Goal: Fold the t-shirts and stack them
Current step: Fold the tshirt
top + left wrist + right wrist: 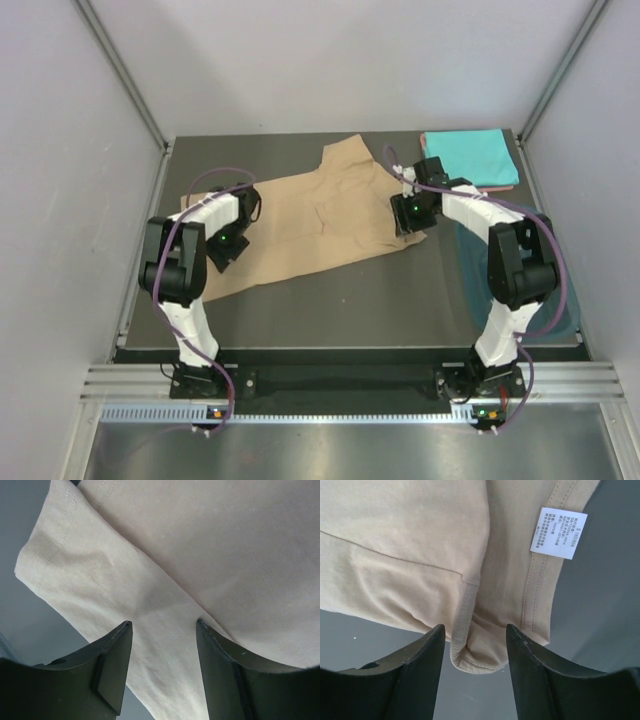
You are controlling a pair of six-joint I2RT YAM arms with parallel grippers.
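Left claw (163, 622) and right claw (475, 626) stand open over the soft tan cloth t-shirt (320, 215) — at its doubled corner the right may pinch one layer, skewing the fold.

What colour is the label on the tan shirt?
The label is white with dark print; clearest in right wrist view.

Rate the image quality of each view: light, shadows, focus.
Top external: soft, even light, hardly any shadows, the tan cloth t-shirt reasonably crisp. Left wrist: sleeve stitching on the shirt sharp, the dark jaws in shade with little detail. Right wrist: the white care label bright, its print too small to read; jaws dark, nearly featureless.
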